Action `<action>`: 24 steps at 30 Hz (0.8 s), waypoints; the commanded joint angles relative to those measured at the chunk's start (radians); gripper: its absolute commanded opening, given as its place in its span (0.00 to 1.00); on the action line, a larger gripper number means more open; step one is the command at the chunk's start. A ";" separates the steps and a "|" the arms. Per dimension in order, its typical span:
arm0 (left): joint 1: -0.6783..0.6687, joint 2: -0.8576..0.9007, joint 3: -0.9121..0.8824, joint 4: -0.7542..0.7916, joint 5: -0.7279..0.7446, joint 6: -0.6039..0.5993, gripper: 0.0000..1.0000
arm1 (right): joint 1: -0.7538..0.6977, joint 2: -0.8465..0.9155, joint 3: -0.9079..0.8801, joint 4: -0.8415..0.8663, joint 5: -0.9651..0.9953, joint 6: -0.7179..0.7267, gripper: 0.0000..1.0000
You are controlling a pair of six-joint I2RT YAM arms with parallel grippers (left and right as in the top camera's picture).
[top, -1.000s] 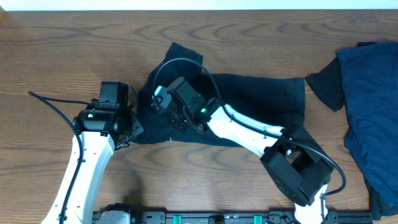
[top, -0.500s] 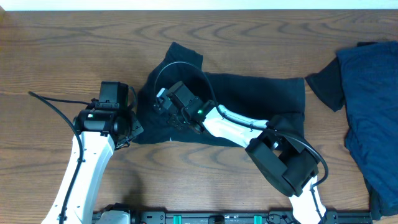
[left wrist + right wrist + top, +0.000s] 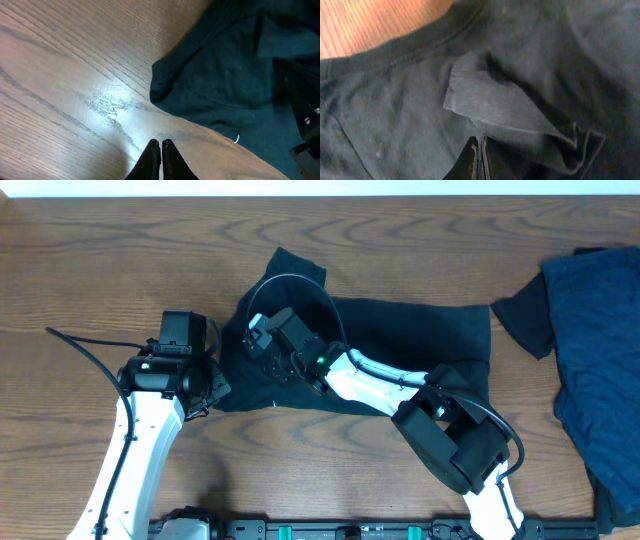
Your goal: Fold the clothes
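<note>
The right arm's big elbow has slid over toward the T-shirt (image 3: 420,330), and the right gripper (image 3: 479,143) has crept a little closer to the neck end of the T-shirt. The left arm has not moved. The dark T-shirt lies spread out flat on the wooden table (image 3: 100,260). One sleeve sticks out at its far left corner. The right gripper is right over the T-shirt, near the neck band, by a small flap of cloth that is folded over. Its two fingers are pressed together. I cannot tell if any cloth is pinched between them. The left gripper (image 3: 160,146) is over bare wood, just beside the T-shirt's near left corner and not touching it. Its fingers are squeezed together too, and it holds nothing. A heap of blue clothes (image 3: 600,350) lies past the other end of the T-shirt, on the right in the overhead view.
</note>
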 commanded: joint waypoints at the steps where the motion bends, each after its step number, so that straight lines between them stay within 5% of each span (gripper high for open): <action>1: 0.003 0.006 -0.011 -0.002 -0.005 -0.005 0.06 | -0.004 0.012 0.001 0.021 0.015 0.016 0.04; 8: 0.003 0.006 -0.011 -0.003 -0.005 -0.005 0.06 | -0.005 0.070 0.001 0.113 0.116 0.034 0.07; 18: 0.003 0.006 -0.011 -0.003 -0.005 -0.005 0.06 | -0.039 0.062 0.002 0.403 0.185 0.039 0.29; 24: 0.003 0.006 -0.011 -0.003 -0.005 -0.005 0.06 | -0.071 -0.090 0.002 0.311 0.185 0.098 0.38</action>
